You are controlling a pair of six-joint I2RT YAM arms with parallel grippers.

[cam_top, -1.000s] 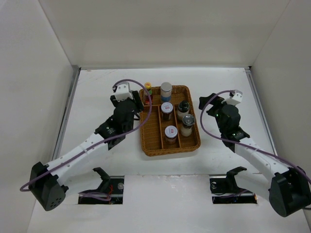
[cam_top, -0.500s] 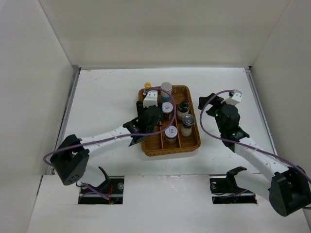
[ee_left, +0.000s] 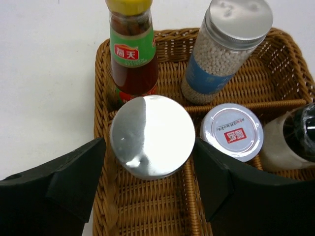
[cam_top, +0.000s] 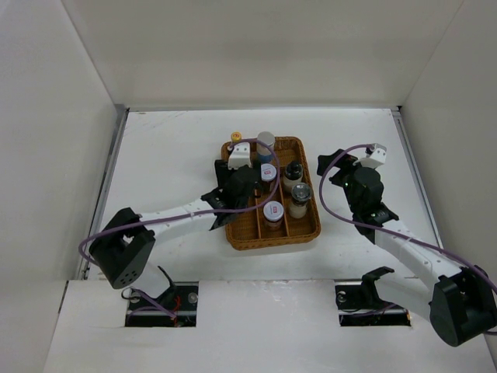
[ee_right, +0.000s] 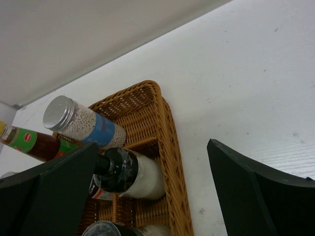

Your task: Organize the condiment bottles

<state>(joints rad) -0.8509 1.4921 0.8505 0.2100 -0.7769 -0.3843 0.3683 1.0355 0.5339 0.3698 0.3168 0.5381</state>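
Over the wicker tray's [ee_left: 147,206] left compartment, left gripper [ee_left: 149,147] astride a silver-lidded jar [ee_left: 152,135], clamped or merely flanking unclear; right gripper [ee_right: 151,145] spread wide, empty, beside the tray; six other condiment bottles [cam_top: 273,210] already inside, so looks nearly done, likely only release left

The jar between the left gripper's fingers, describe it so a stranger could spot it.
Look at the brown wicker tray mid-table. In its left compartment, nearer the robot than the yellow-capped red sauce bottle, a jar stands between the fingers of the left gripper. Its lid is plain silver; the jar to its right has a white lid with a red mark.
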